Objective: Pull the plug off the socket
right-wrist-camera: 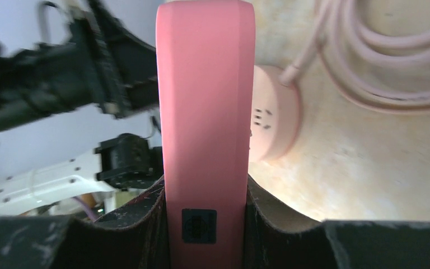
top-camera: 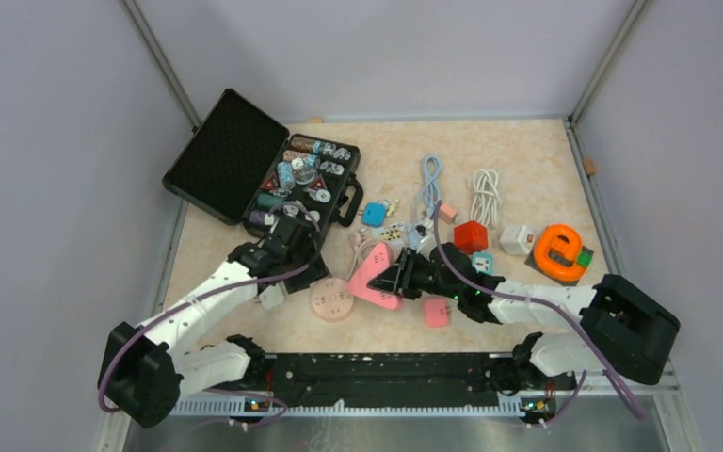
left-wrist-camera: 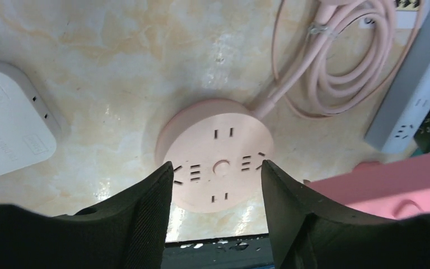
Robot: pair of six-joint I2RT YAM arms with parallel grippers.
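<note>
1. The left wrist view shows the white, rounded-square plug (left-wrist-camera: 11,134) flat on the table (left-wrist-camera: 117,56), left of the round pink socket (left-wrist-camera: 218,154). The left gripper (left-wrist-camera: 217,167) jaws stand apart and empty.
2. The right wrist view shows the right gripper (right-wrist-camera: 204,193) jaws clamping a pink power strip (right-wrist-camera: 204,101) beside that socket.

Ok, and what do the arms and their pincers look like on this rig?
The left arm and right arm both have white links, black joints and a purple cable running alongside. The left pincer and right pincer are black, with finely textured inner faces.
</note>
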